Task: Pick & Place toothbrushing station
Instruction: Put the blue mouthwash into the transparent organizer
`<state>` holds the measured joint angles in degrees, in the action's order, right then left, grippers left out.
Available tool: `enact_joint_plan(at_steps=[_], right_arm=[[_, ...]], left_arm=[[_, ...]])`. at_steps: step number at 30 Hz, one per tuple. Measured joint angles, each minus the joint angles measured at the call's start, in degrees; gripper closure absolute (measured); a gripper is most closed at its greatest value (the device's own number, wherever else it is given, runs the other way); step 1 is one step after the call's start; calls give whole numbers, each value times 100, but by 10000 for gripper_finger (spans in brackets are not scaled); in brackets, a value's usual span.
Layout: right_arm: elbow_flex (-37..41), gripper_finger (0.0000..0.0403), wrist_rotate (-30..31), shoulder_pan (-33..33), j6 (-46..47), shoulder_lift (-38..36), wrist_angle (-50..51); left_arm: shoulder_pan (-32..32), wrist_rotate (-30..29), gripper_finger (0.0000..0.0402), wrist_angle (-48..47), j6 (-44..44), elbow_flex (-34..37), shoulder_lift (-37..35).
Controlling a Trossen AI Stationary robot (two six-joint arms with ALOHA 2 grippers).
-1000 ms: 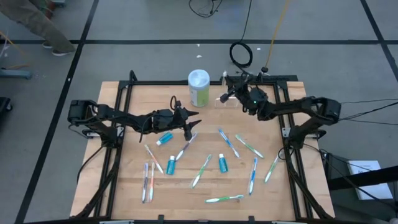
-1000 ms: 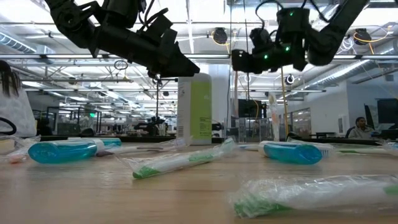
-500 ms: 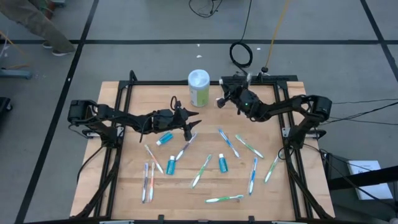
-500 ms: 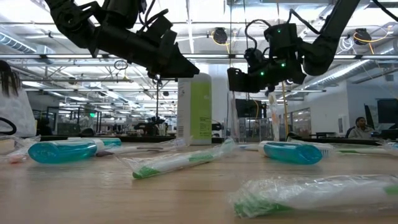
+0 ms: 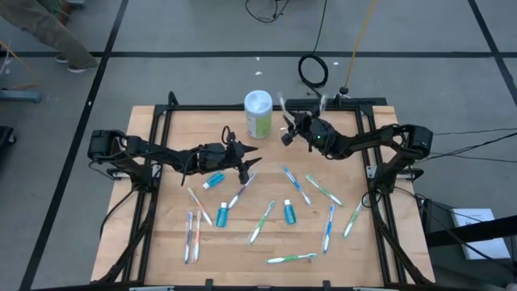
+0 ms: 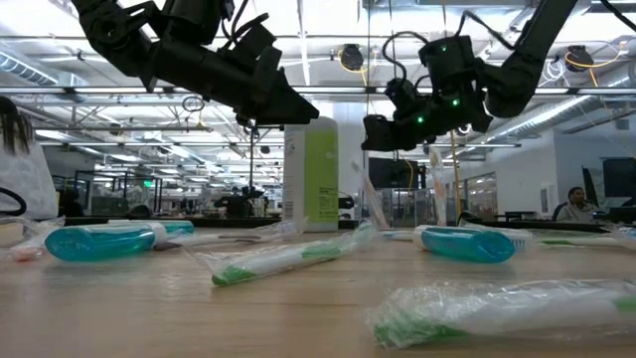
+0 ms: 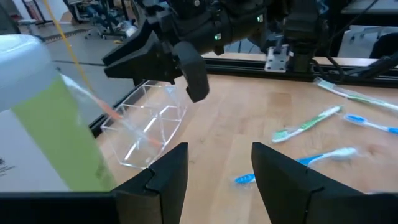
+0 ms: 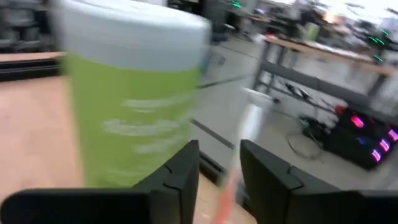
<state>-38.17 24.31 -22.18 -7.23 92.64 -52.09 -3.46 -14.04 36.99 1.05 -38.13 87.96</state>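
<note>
The clear toothbrush holder [image 7: 152,121] stands upright on the wooden worktop [image 5: 266,250] near the far edge, just beside the green-and-white canister [image 5: 258,113], with an orange-tipped toothbrush [image 7: 124,121] slanting across it. The right gripper [image 5: 287,129] hovers just above the holder; in the left wrist view its two dark fingers [image 7: 193,71] stand apart over the clear plastic with nothing between them, so its jaws are parted and empty. Whether the fingers touch the holder cannot be told. In the right wrist view the canister [image 8: 140,102] fills most of the picture, and a pale upright stick with an orange end [image 8: 239,149] shows between that gripper's fingers. The left gripper [image 5: 247,160] hangs over the middle of the worktop, above a blue mouthwash bottle [image 5: 213,179], its jaws wide apart and empty. Toothbrushes in green, blue and orange [image 5: 262,221] and more blue bottles [image 5: 289,212] lie scattered over the near half of the worktop.
</note>
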Motion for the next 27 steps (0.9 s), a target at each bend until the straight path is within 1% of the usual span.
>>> enact_joint_plan(at_steps=[3, 5, 10, 15, 18, 20, 23, 27], right_arm=[[0, 265, -31, 195, -179, -270, 427], [0, 255, -17, 313, -118, -528, 806], [0, 241, -51, 663, 546, -1258, 1907], [0, 245, -60, 1049, 1212, -1813, 3103], [0, 249, -71, 1276, 1589, -1960, 3657], [0, 251, -237, 1408, 1838, -1996, 3921], [3, 251, -733, 1562, 2163, -1972, 4130], [51, 252, -1266, 1736, 2465, -1836, 4054]], left_arm=[[65, 4, 220, 0, 19, 0, 0], [92, 2, 220, 0, 20, 0, 0], [98, 2, 220, -32, 20, 0, 0], [98, 2, 220, -322, -123, 0, 0], [98, 2, 220, -600, -286, 0, 0], [98, 2, 220, -693, -313, 0, 0], [98, 30, 220, -701, -537, 0, 0], [98, 424, 220, -802, -785, 0, 0]])
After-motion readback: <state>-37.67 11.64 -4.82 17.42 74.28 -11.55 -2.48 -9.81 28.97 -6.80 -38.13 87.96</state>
